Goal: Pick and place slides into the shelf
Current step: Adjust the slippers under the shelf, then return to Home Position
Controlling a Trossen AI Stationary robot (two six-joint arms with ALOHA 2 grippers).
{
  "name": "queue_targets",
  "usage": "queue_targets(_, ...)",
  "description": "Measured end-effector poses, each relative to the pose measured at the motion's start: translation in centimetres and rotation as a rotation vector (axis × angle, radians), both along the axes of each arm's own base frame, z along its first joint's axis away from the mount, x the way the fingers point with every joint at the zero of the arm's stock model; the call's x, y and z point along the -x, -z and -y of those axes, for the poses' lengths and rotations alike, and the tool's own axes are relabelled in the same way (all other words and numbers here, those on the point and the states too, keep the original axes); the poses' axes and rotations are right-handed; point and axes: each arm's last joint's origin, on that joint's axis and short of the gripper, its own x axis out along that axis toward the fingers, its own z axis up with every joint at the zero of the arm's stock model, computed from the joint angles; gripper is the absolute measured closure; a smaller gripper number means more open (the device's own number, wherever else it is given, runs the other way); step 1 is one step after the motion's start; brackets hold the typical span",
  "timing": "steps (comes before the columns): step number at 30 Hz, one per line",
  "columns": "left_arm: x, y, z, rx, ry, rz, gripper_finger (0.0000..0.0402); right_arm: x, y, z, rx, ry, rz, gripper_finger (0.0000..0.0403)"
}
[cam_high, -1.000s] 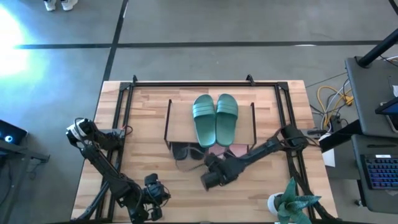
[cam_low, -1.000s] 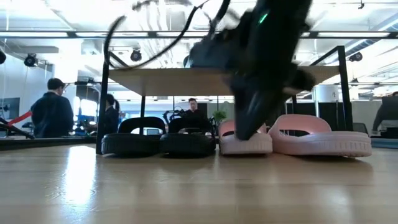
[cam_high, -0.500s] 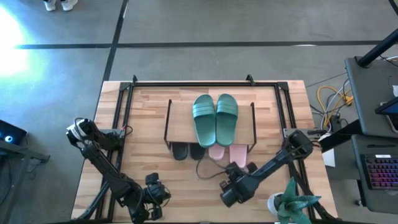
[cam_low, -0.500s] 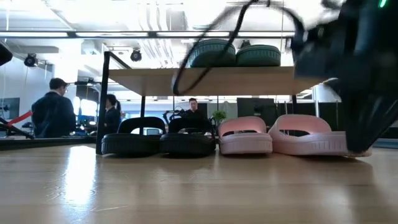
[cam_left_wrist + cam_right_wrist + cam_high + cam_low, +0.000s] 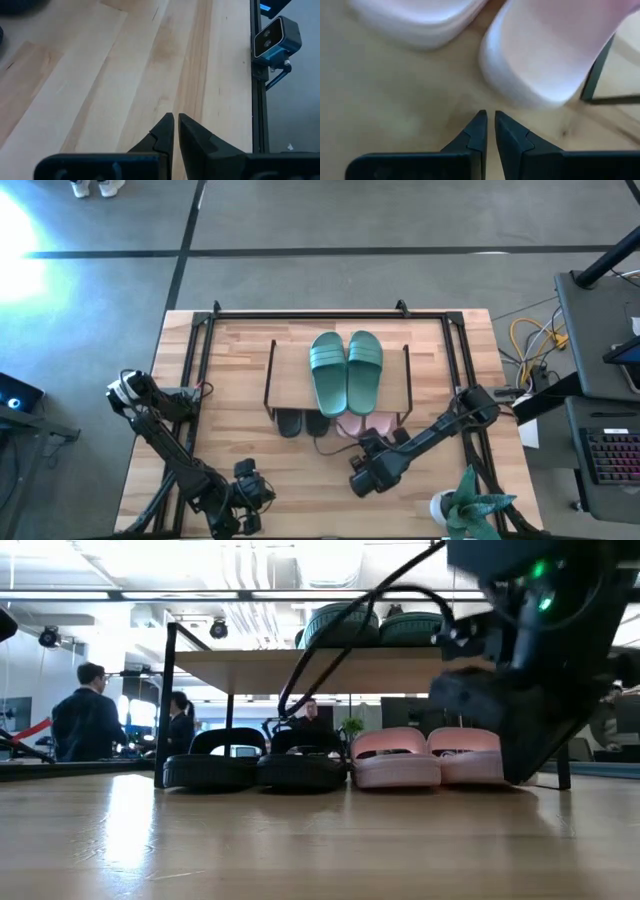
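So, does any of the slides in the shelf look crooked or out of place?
Nothing stands out. The teal pair lies straight on the shelf board; the black pair and the pink pair stand in a row underneath.

Lighting is bright and even over the desk [image 5: 240, 380] in the high view, with a strong white glare patch on the floor [image 5: 30, 230] at the far left. At desk height, ceiling lights [image 5: 250, 565] in the room behind are blown out, and their glow reflects as a pale sheen on the near wood. The right arm [image 5: 530, 650] close to that camera is dark and soft-edged, out of focus. In the right wrist view the pink slides [image 5: 540, 55] are blurred and washed pale, with a soft shadow beneath them. The left wrist view is sharp and evenly lit.
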Motion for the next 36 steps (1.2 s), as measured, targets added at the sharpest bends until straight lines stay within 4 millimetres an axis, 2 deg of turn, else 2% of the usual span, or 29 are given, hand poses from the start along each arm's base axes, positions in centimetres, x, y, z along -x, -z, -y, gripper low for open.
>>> queue_targets(4, -0.1, 0.0, 0.0, 0.001, -0.003, 0.001, 0.0391, 0.2, -1.5, -1.9, -0.039, -0.036, 0.03, 0.0375)
queue_targets(12, -1.1, -0.4, -0.1, 0.074, -0.027, 0.047, 0.0391, 1.2, -4.9, -7.4, -0.091, -0.123, 0.215, 0.0375)
queue_targets(16, -2.0, -1.2, -0.7, 0.117, -0.043, 0.062, 0.0391, 1.2, -7.0, -8.9, -0.108, -0.152, 0.297, 0.0375)
queue_targets(19, -2.4, -2.2, -1.6, 0.127, -0.056, 0.083, 0.0391, 0.8, -8.0, -9.2, -0.132, -0.176, 0.315, 0.0375)
queue_targets(21, -2.5, -3.2, -2.3, 0.157, -0.059, 0.088, 0.0391, 0.4, -8.9, -9.2, -0.152, -0.186, 0.334, 0.0375)
queue_targets(23, -2.5, -5.5, -3.2, 0.227, -0.05, 0.119, 0.0391, 0.2, -10.8, -9.1, -0.179, -0.224, 0.368, 0.0375)
queue_targets(28, -0.7, -14.4, -6.4, 0.246, 0.096, 0.453, 0.0391, 1.8, -18.9, -7.2, -0.119, -0.376, 0.581, 0.0375)
queue_targets(31, 0.9, -17.8, -8.9, 0.194, 0.134, 0.643, 0.0391, 4.0, -22.3, -5.5, -0.046, -0.409, 0.7, 0.0375)
queue_targets(34, 1.7, -18.6, -11.0, 0.131, 0.143, 0.707, 0.0391, 5.7, -22.8, -3.9, -0.041, -0.43, 0.736, 0.0376)
queue_targets(36, 1.6, -18.0, -12.0, 0.103, 0.131, 0.706, 0.0391, 6.4, -21.3, -3.1, -0.068, -0.436, 0.721, 0.0383)
